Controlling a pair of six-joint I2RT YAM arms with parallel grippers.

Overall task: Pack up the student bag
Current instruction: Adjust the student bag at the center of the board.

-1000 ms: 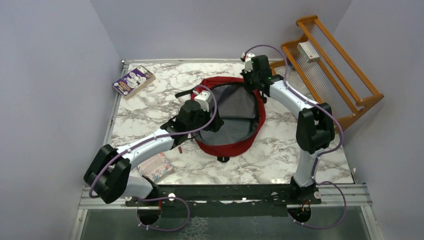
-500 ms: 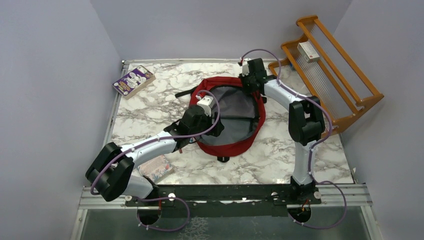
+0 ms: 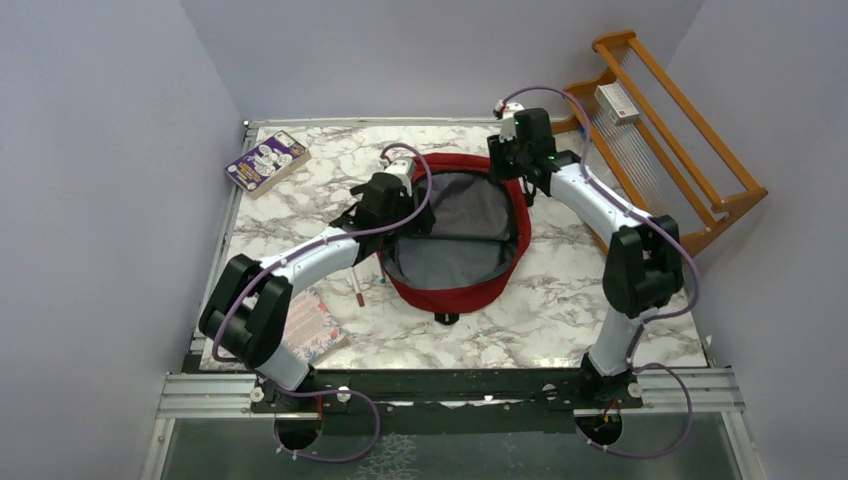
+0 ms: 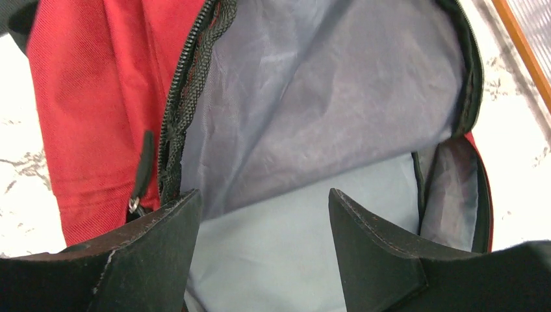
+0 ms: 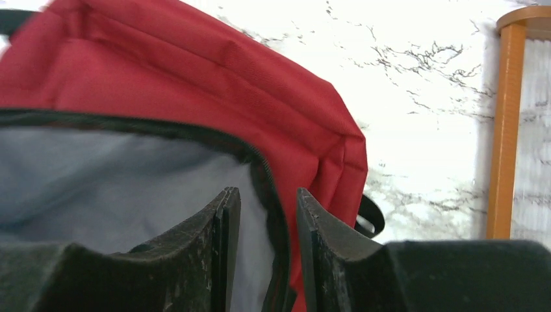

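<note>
Red bag (image 3: 455, 296) lies open mid-table; left gripper (image 4: 263, 195) has moved back to its left rim, fingers spread, empty. Right gripper (image 5: 266, 193) straddles the far rim. Marble table (image 3: 290, 205), lilac walls (image 3: 100, 150).

The white marble table (image 3: 560, 300) has a big red bag (image 3: 455, 292) lying open in the middle, a purple book (image 3: 266, 161) at the far left corner, a flowery book (image 3: 312, 326) at the near left, and a pen (image 3: 358, 286) just beside the bag.
</note>
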